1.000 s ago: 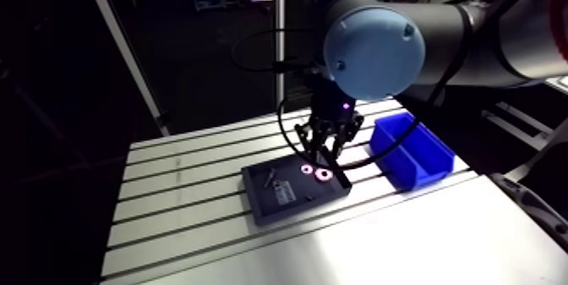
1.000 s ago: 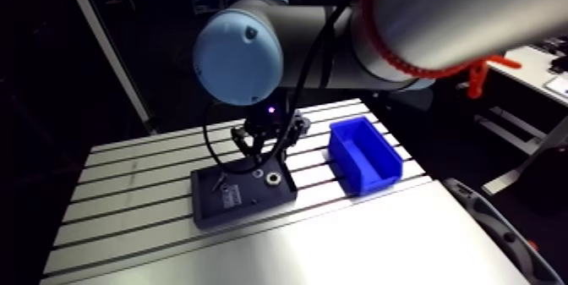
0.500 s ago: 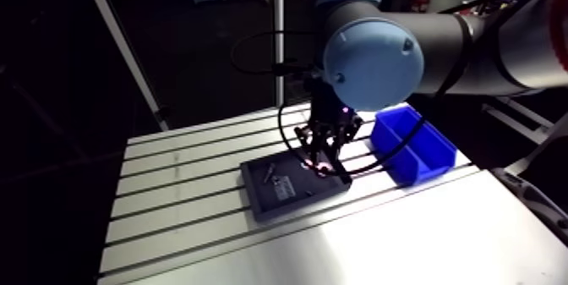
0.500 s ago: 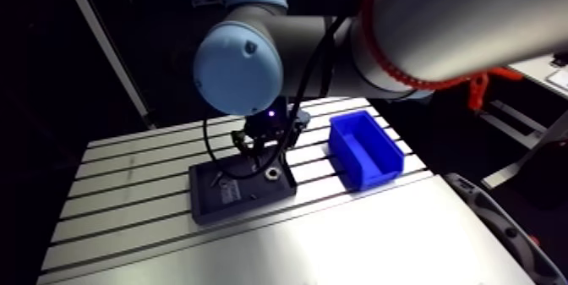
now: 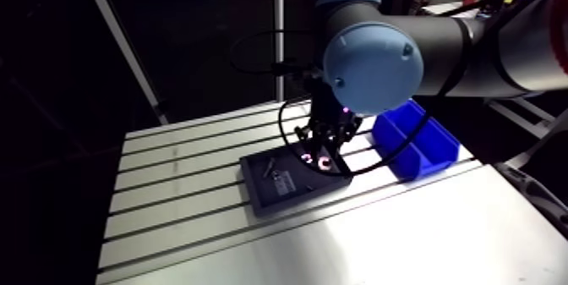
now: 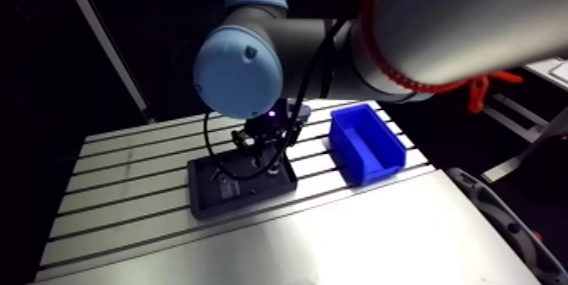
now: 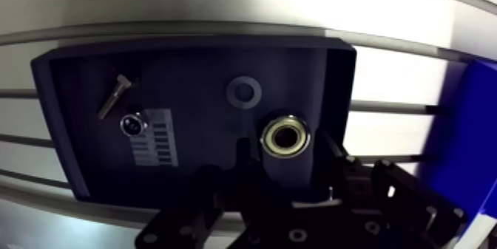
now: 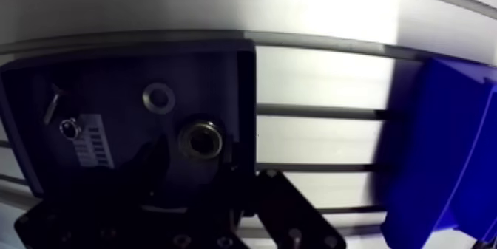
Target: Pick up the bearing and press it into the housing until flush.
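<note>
Bearing [image 7: 285, 136]: a metal ring with a brassy inner race, lying flat on a black plate [image 7: 185, 67], close to the plate's edge on the side facing the blue bin [image 8: 444, 156]. A dark rim circles it; whether it rests in a recess or on the plate's surface cannot be told.

Gripper [image 7: 285, 148]: directly over the bearing, its two dark fingers [image 7: 330, 156] spread wide. One stands on each side of the ring, and a narrow gap shows between each fingertip and the bearing's outer edge. Nothing is pinched.

Other parts on the plate, ahead of and beside the gripper: a flat grey washer [image 7: 243, 91] just beyond the bearing; a bolt [image 7: 114, 97] lying on its side near the far corner; a small round dark part [image 7: 132, 124] next to the bolt; and a pale printed label [image 7: 157, 147] just beside that part.

Setting, arm view: the plate lies flat across the grooves of the slotted aluminium table [image 5: 169, 187]. The blue bin stands apart from the plate on the same table, open side up. The wrist comes down steeply, and the gripper stands low over the plate's bin-side end.
</note>
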Controlling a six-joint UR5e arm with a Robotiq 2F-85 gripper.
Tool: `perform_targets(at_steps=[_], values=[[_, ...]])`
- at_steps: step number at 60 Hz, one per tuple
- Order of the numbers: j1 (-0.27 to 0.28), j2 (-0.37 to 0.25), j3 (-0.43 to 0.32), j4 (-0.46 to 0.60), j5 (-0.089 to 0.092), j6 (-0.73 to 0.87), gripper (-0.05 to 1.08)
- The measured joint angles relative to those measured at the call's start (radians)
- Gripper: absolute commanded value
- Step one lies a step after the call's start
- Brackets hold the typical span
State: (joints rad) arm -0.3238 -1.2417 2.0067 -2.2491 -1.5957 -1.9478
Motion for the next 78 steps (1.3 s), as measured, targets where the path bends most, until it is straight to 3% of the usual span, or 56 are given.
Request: perform_targets(at_steps=[78], values=[[-0.001,0.015,0.006,-0.014,-0.004,-0.001,0.51]])
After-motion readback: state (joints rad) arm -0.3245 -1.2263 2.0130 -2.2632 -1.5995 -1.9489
